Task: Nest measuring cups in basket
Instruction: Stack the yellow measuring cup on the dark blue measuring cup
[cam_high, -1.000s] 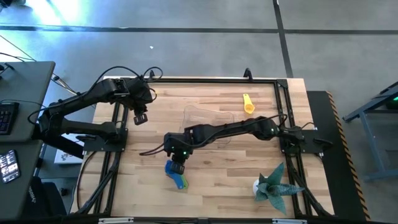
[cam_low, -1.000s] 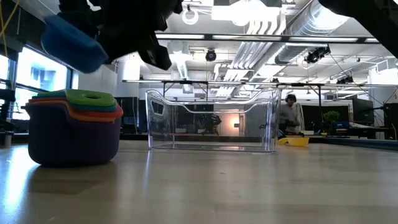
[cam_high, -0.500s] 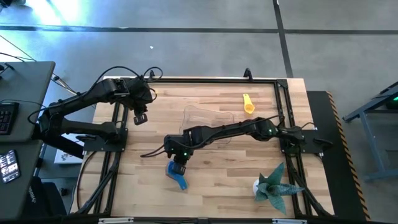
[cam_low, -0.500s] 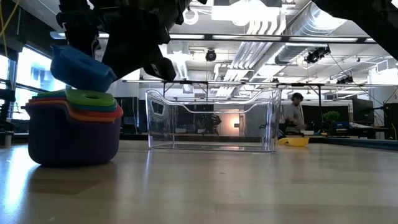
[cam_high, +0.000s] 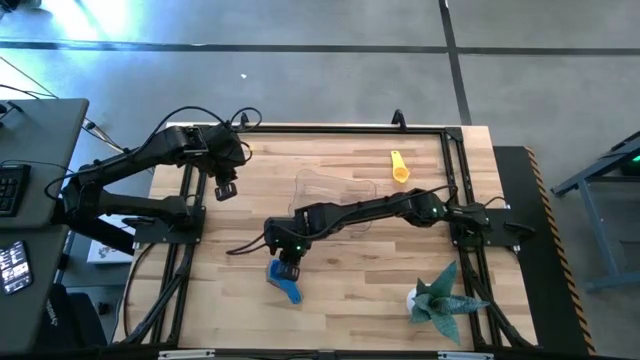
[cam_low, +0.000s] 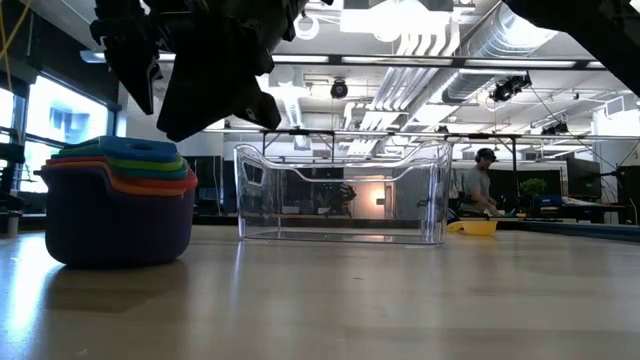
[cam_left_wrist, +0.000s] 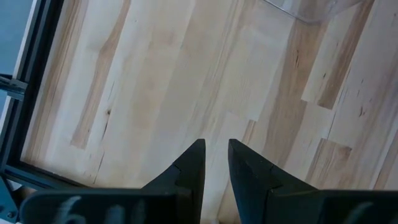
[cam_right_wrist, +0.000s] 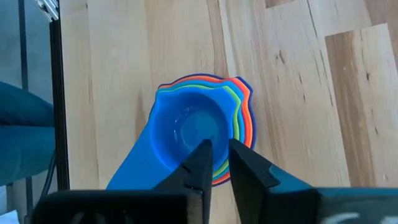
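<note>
Wooden plank table (cam_high: 360, 300) carries everything. Clear transparent rectangular plastic basket (cam_low: 340, 192) stands well beyond the right gripper's fingers (cam_right_wrist: 200, 163), holding no cups. Nested stack of bright plastic measuring cups (cam_low: 118, 205), blue one (cam_right_wrist: 186, 134) on top, sits directly under those fingers, outside the basket. Right gripper (cam_right_wrist: 215, 163) hovers just above, fingers slightly parted, grasping nothing. Left gripper (cam_left_wrist: 216, 163) hangs over bare wood, fingers narrowly apart, grasping nothing. A yellow plastic cup (cam_high: 399, 167) lies well apart.
</note>
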